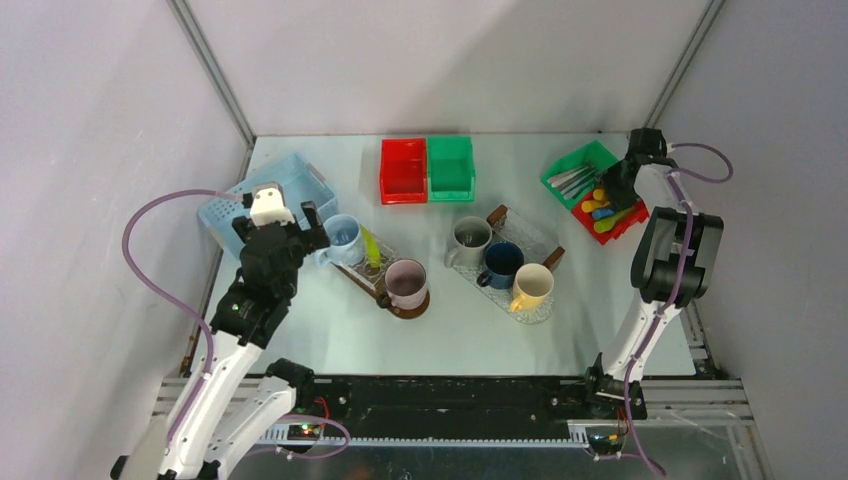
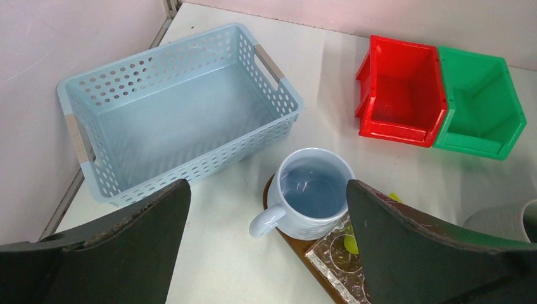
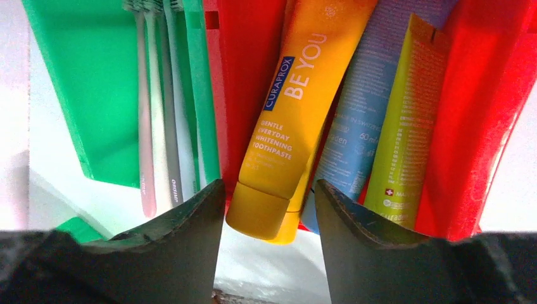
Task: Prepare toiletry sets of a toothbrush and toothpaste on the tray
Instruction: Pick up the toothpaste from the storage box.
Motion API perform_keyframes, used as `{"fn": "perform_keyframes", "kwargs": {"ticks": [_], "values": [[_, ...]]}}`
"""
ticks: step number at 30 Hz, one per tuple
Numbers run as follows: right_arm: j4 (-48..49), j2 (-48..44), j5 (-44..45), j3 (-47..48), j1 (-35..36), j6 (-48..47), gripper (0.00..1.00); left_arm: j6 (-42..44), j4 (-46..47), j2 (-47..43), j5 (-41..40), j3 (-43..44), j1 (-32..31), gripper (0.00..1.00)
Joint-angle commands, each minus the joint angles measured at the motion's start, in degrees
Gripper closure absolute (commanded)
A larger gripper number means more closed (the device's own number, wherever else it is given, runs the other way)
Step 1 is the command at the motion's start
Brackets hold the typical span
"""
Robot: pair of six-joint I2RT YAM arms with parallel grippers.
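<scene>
Several pale toothbrushes (image 3: pixel 155 120) lie in a green bin (image 1: pixel 585 160). Beside it, a red bin (image 1: pixel 628 215) holds two orange tubes (image 3: pixel 285 114), a light blue tube (image 3: pixel 358 120) and a lime tube (image 3: pixel 405 126). My right gripper (image 3: pixel 267 190) is open low over the red bin, its fingers either side of one orange tube's cap, not touching it; it also shows in the top view (image 1: pixel 618 190). Another lime tube (image 1: pixel 371 248) lies on the left tray (image 1: pixel 356 276). My left gripper (image 1: pixel 290 228) is open and empty beside the light blue mug (image 2: pixel 316 190).
A pale blue basket (image 2: pixel 177 107) stands at the back left. Empty red (image 1: pixel 403 170) and green (image 1: pixel 451 167) bins stand at the back centre. A mauve mug (image 1: pixel 406 283) is on the left tray. The right tray (image 1: pixel 535 240) holds grey, dark blue and yellow mugs.
</scene>
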Motion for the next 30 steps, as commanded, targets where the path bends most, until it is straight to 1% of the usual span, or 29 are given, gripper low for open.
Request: {"fn": "perform_keyframes", "kwargs": {"ticks": [1,2,3,4,5,6,7,8,10,12,14,17,20,23,29,30], "values": [[1.7,0.3,-1.5,0.2,-0.6,0.9,0.49,1.6,2.5,-0.6,-0.6,-0.3,0.5,0.00],[1.9,-0.3,-1.5,-0.4,-0.6,0.9,0.51,1.6,2.5,-0.7,-0.4,-0.3,0.5,0.00],[2.4,-1.4,-1.5,-1.5,-0.6,0.8,0.56,1.6,2.6,-0.8,-0.3,-0.2,0.5,0.00],[2.6,-2.9,-1.4,-2.1,-0.6,0.5,0.59,1.5,2.6,-0.8,0.1,-0.3,0.5,0.00],[2.9,-3.7,-1.1,-3.1,-0.6,0.4,0.64,1.5,2.6,-0.8,0.5,-0.2,0.5,0.00],[3.0,-5.4,-0.9,-3.6,-0.6,0.1,0.67,1.3,2.6,-0.9,0.6,-0.1,0.5,0.00],[3.1,-6.3,-0.7,-4.6,-0.6,-0.1,0.72,1.3,2.6,-0.9,1.1,0.0,0.5,0.00],[3.1,-7.8,-0.6,-5.0,-0.6,-0.4,0.75,1.1,2.6,-1.1,1.4,0.1,0.5,0.00],[3.1,-10.2,-0.4,-6.2,-0.6,-0.7,0.86,0.7,2.6,-1.2,2.1,0.5,0.5,0.00],[3.0,-12.6,-0.4,-7.3,-0.5,-1.4,0.92,0.4,2.4,-1.3,3.1,1.0,0.5,0.00],[2.6,-15.0,-0.1,-8.0,-0.2,-2.4,0.96,0.1,1.8,-1.4,4.0,2.0,0.5,0.00],[2.3,-18.5,0.5,-9.1,1.3,-4.2,1.00,-0.2,0.5,-1.5,5.8,4.3,0.5,0.00],[3.0,-23.1,-0.5,-10.6,3.1,-6.3,1.00,-0.8,-0.7,-1.6,8.0,6.3,0.5,0.00],[6.1,-28.2,-2.4,-13.2,4.8,-8.6,1.00,-2.2,-2.0,-1.1,11.9,9.1,0.5,0.00],[12.7,-36.3,-6.7,-17.1,11.7,-14.7,1.00,-5.2,-3.8,1.4,20.8,14.9,0.5,0.00],[14.4,-37.0,-7.8,-17.9,14.2,-15.5,1.00,-5.6,-3.9,2.1,22.5,16.1,0.4,0.00]]}}
